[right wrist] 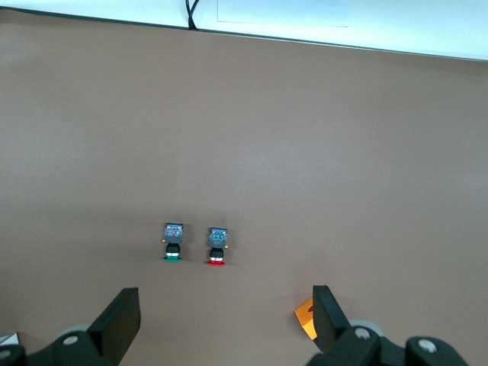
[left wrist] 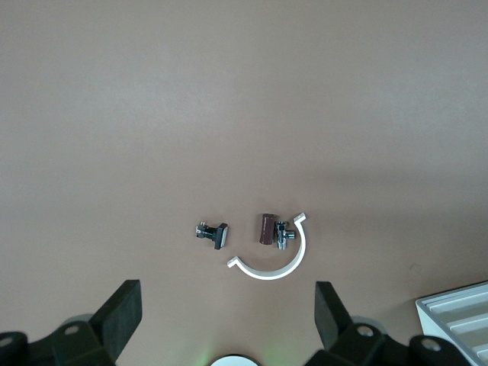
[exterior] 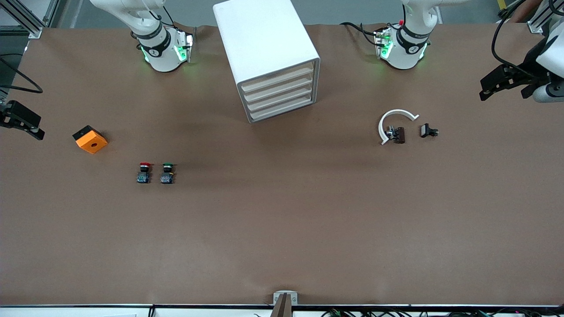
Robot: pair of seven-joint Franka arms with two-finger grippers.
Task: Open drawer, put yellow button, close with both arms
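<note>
The white drawer cabinet [exterior: 269, 57] stands between the two arm bases, and all its drawers look shut; a corner of it shows in the left wrist view [left wrist: 457, 309]. The yellow button is out of view. My left gripper [exterior: 487, 88] hangs open and empty at the left arm's end of the table; in its wrist view [left wrist: 226, 305] the white C-shaped ring, the brown part and the small black part show ahead between its fingers. My right gripper [exterior: 35, 130] hangs open and empty at the right arm's end of the table, beside an orange block; its wrist view [right wrist: 225, 309] shows both fingers spread.
A red-capped button [exterior: 143, 172] [right wrist: 217, 246] and a green-capped button [exterior: 167, 173] [right wrist: 173, 242] lie side by side. An orange block [exterior: 90, 139] [right wrist: 306, 319] lies toward the right arm's end. A white C-shaped ring [exterior: 392, 121] [left wrist: 278, 263], a brown part [exterior: 400, 134] and a small black part [exterior: 427, 130] lie toward the left arm's end.
</note>
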